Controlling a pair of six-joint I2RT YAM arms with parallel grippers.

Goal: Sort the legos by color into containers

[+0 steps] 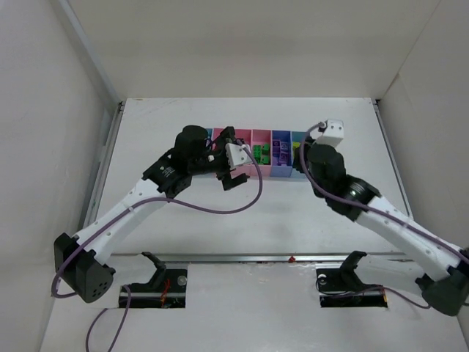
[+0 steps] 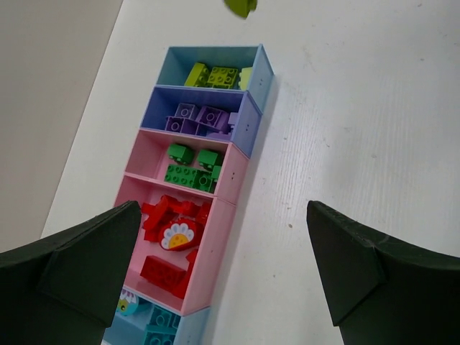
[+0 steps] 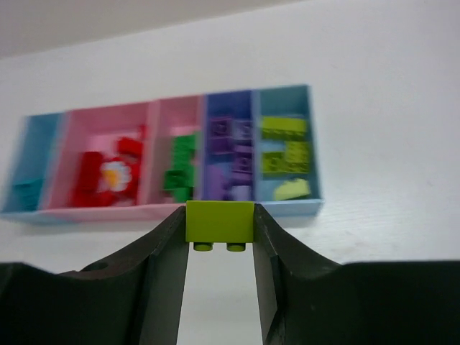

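— Right gripper [image 3: 219, 241]?
— Clamped on a yellow-green brick [image 3: 219, 221], in the air near the bins' [image 3: 108, 210] right end.
— Left gripper [image 2: 223, 215]?
— Jaws wide apart, empty, over the bins; sorted legos [image 2: 183, 176] lie inside.

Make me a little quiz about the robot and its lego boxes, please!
1. True or false: the right gripper is pinching a yellow-green brick.
2. Pick one: what colour are the bricks lying in the wide pink bin? A green, B red, C purple.
3. Fill the gap: the jaws of the left gripper stand ____ above the row of bins, with nothing between them.

Key: 1 true. 2 B. 3 open.
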